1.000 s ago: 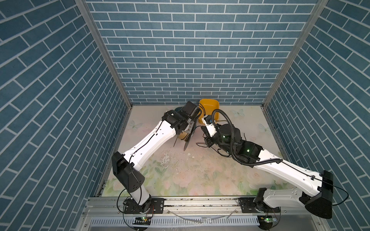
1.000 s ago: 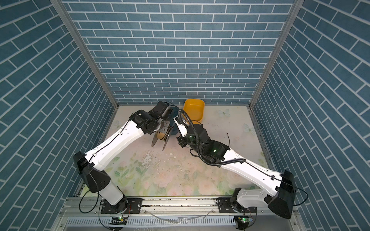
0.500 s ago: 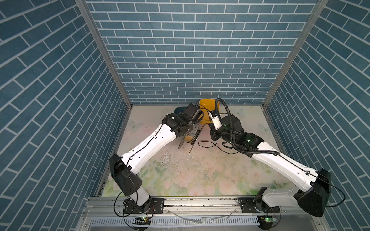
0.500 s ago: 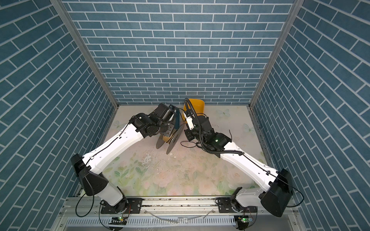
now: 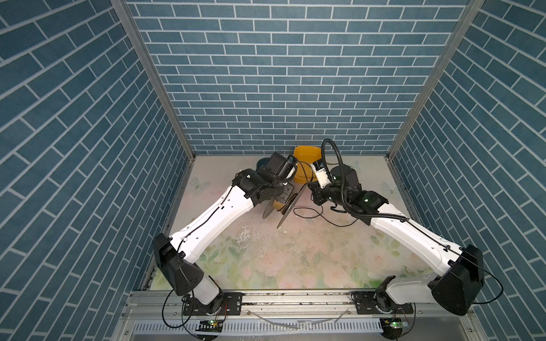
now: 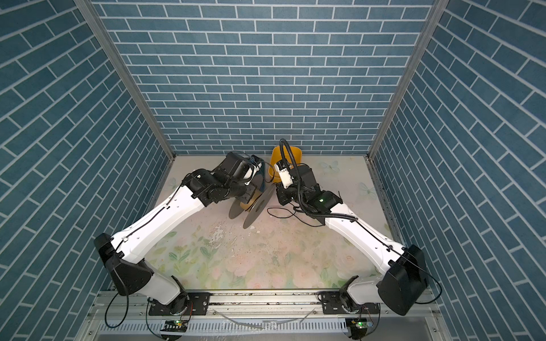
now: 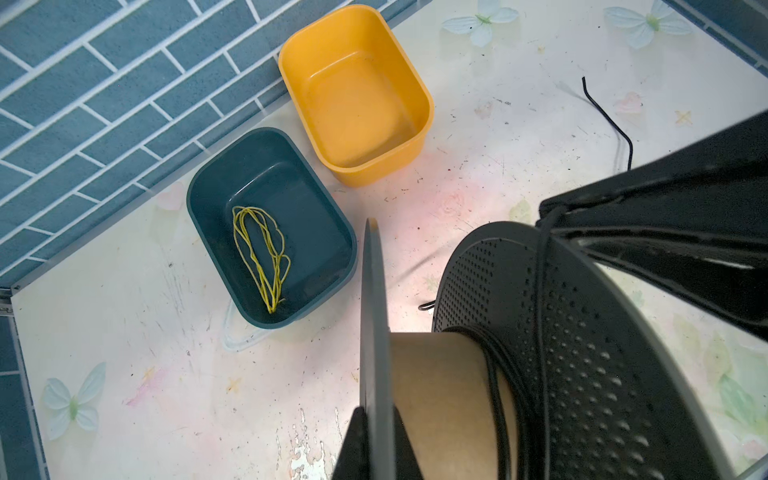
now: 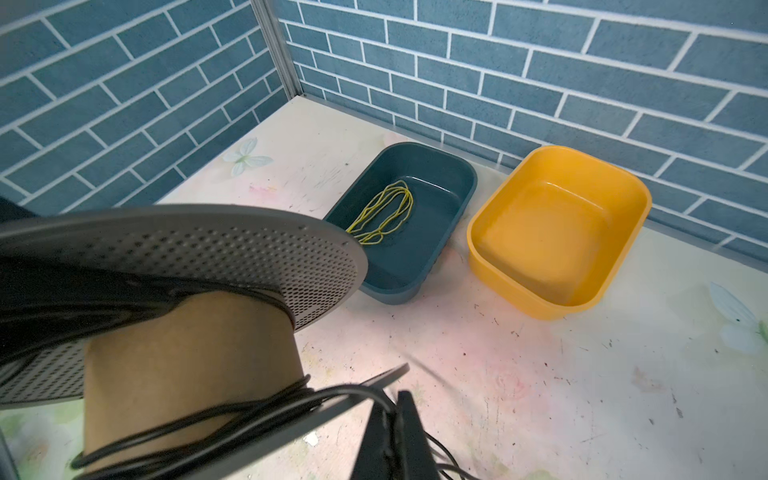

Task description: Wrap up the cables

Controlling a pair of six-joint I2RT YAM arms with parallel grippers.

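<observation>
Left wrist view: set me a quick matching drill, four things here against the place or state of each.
Things:
1. black cable
2. yellow strands
3. yellow bin
4. spool

Places or states:
A. empty
B. lying in the teal bin
C. partly wound on the cardboard core
D. one flange clamped by the left gripper

Pairs: 1-C, 2-B, 3-A, 4-D

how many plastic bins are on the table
2. The dark teal bin, holding yellow strands, sits by the back wall; the empty yellow bin stands right beside it. No others visible.
</observation>
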